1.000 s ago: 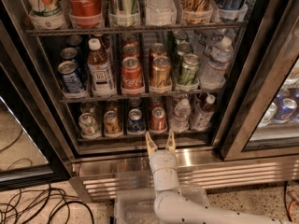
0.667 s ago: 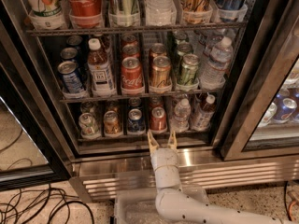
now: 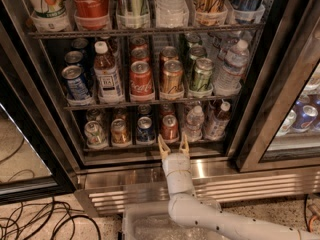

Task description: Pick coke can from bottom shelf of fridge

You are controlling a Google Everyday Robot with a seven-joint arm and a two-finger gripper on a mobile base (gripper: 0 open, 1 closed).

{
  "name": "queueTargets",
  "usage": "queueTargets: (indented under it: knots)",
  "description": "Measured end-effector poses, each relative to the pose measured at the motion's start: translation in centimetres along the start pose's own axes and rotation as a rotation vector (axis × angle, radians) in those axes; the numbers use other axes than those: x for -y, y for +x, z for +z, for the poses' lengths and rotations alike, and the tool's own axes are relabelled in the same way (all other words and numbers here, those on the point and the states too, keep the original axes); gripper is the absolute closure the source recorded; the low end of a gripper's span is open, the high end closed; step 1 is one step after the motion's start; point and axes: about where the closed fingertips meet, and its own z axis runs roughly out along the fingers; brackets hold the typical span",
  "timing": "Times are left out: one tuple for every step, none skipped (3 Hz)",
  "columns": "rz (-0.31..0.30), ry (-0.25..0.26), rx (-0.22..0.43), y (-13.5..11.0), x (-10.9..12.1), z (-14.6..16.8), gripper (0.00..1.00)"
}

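The fridge (image 3: 45, 119) stands open with wire racks full of drinks. On the bottom shelf (image 3: 125, 146) the small red coke can (image 3: 169, 127) stands in the front row, right of a blue can (image 3: 145, 129) and a gold-orange can (image 3: 120, 131). My gripper (image 3: 173, 144) is open just in front of and below the coke can, its two tan fingertips (image 3: 162, 145) pointing up at the shelf's front rail, not touching the can. A bigger red Coca-Cola can (image 3: 140, 78) stands on the rack above.
Water bottles (image 3: 194, 122) stand right of the coke can. The ribbed steel base (image 3: 120, 191) lies under the shelf. A clear plastic bin (image 3: 150, 224) sits on the floor below my arm. Cables (image 3: 30, 224) lie at lower left. The glass door (image 3: 295, 109) hangs open at left.
My gripper has crept slightly forward toward the bottom shelf; the cans have not moved.
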Motion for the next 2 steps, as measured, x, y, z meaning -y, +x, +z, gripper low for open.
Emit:
queueTargets:
  knots:
    - [0.002, -0.015, 0.006, 0.24, -0.19, 1.17, 0.38]
    - [0.002, -0.027, 0.006, 0.49, -0.19, 2.08, 0.38]
